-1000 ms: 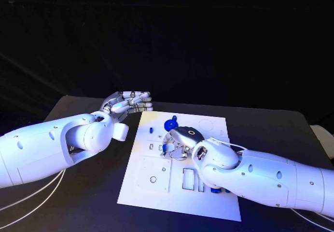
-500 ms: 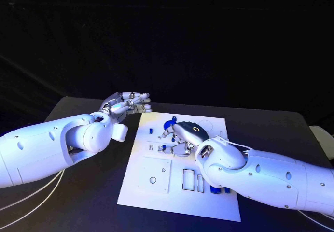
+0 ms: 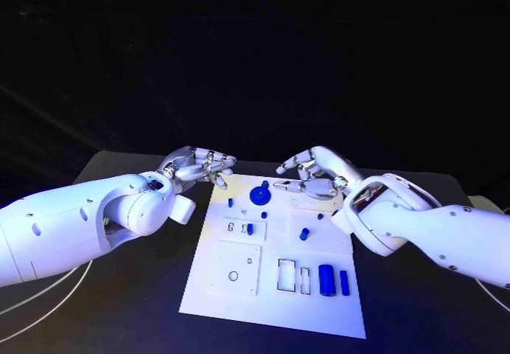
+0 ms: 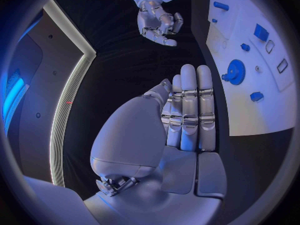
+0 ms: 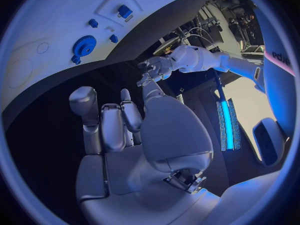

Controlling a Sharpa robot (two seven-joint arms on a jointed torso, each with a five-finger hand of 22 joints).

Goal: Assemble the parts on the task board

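From the head camera you see the task board [image 3: 239, 295] lying mid-table, with bare black table [image 3: 425, 199] on every side. Your left hand [image 3: 202, 166] hangs just off the board's far-left corner, fingers curled in on nothing. Your right hand [image 3: 314, 173] hovers above the far edge, fingers bent, holding nothing. A blue gear [image 3: 259, 195] sits near that far edge; blue parts [image 3: 329, 281] stand near the right edge.

At the left wrist, the left hand [image 4: 187, 115] shows its fingers straight and together, empty, beside the board's edge [image 4: 250, 120].

At the right wrist, the right hand [image 5: 119, 125] is empty, off the board [image 5: 50, 45].
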